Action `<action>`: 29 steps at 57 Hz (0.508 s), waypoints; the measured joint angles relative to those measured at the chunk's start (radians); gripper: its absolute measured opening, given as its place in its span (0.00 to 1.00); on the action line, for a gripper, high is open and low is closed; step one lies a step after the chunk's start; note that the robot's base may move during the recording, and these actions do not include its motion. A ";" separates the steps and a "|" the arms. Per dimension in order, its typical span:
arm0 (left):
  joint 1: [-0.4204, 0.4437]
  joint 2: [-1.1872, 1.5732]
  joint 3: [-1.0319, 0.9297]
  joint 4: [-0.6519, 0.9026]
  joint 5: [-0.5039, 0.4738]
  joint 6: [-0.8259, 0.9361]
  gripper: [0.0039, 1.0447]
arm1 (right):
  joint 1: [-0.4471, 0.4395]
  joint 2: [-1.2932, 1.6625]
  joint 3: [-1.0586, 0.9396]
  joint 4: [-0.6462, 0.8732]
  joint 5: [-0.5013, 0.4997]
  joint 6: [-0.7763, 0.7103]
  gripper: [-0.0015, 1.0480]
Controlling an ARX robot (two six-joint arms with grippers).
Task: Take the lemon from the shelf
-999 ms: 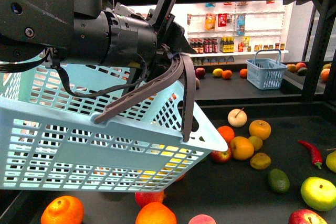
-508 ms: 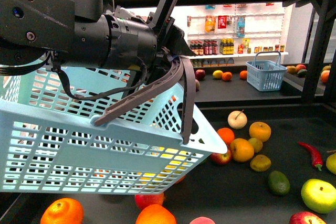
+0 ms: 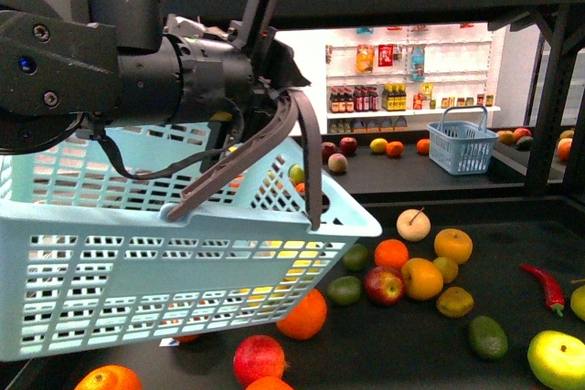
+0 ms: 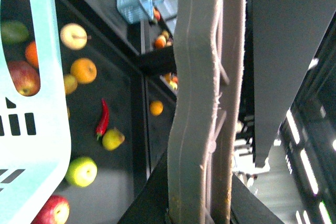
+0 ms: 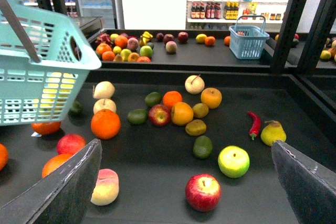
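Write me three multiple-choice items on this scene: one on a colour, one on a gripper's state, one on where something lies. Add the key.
1. The handles of the light blue basket in the left gripper are:
A. red
B. grey
C. yellow

2. The right gripper is:
A. shut on the handles
B. shut on the basket's rim
C. open, empty

3. The red chili lies:
A. on the shelf's black deck
B. in the basket
C. in the right gripper

Key:
B: the handles show grey in the front view.
C: its fingers stand wide apart with nothing between them.
A: it rests on the bare deck.
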 joint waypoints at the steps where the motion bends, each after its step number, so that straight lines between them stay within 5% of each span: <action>1: 0.014 0.000 -0.005 0.021 -0.021 -0.026 0.09 | 0.000 0.000 0.000 0.000 0.000 0.000 0.93; 15: 0.217 0.000 -0.045 0.260 -0.244 -0.242 0.09 | 0.000 0.000 0.000 0.000 0.000 0.000 0.93; 29: 0.392 0.035 -0.043 0.427 -0.304 -0.370 0.08 | 0.000 0.000 0.000 0.000 0.000 0.000 0.93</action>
